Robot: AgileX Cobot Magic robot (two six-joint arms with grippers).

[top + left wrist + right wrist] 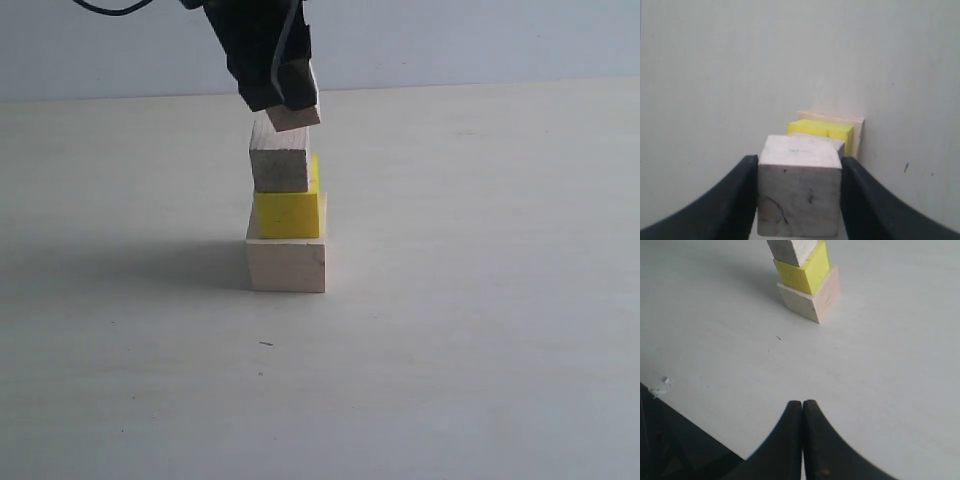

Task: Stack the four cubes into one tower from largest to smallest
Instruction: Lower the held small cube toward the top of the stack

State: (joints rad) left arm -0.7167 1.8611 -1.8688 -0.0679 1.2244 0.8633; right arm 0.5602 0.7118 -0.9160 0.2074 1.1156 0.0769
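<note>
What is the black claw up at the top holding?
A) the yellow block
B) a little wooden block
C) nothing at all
B: the left gripper has its fingers pressed against both sides of a small wooden cube, while the yellow cube sits lower down, below it.

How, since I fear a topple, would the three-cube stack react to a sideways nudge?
Likely tippy up top: the small pale cube sits off-centre on the yellow cube, near one edge. The large pale cube looks like a broad, steady base. Bare wooden faces probably slide rather than grip.
</note>
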